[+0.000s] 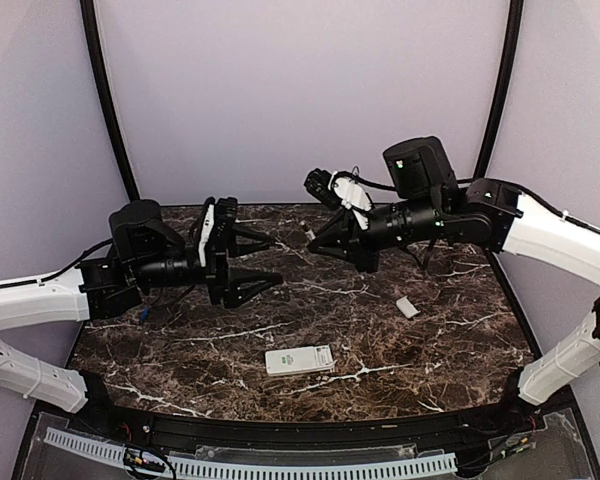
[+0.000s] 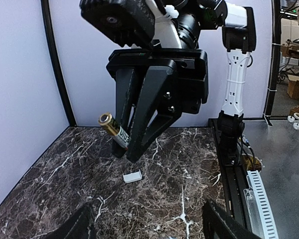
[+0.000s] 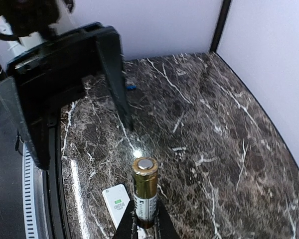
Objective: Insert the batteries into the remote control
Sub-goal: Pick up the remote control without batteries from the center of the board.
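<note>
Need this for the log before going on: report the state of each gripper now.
Left gripper: open, holding nothing.
Right gripper: closed on a battery.

No legible text: the battery's fine print in the right wrist view and the remote control (image 3: 118,203) display markings are too small to read.
</note>
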